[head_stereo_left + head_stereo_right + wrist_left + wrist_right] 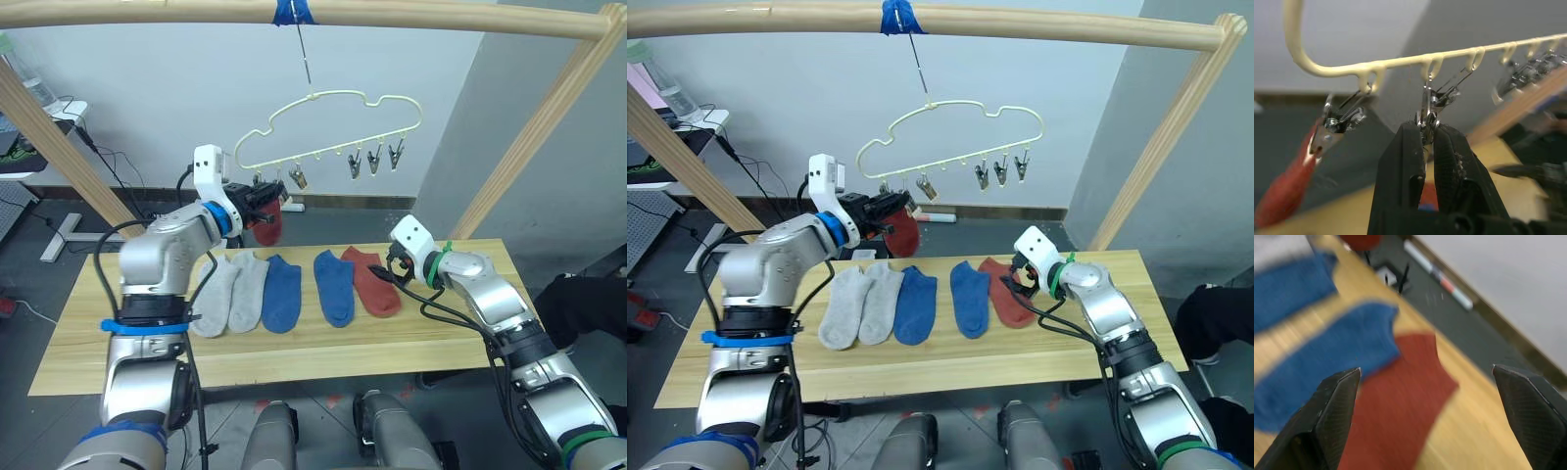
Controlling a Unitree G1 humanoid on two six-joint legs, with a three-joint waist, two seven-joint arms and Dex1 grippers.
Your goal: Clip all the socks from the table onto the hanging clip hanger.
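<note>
A pale wall [176, 88] rises behind a round wooden pole frame [411, 14]; cables [118, 176] trail over the dark grey floor [39, 274] at left.

Five socks [281, 292] on wooden table [88, 343]

Left gripper [1427, 134] raised, jaws pinched shut, right gripper [1427, 377] low, jaws spread
</note>
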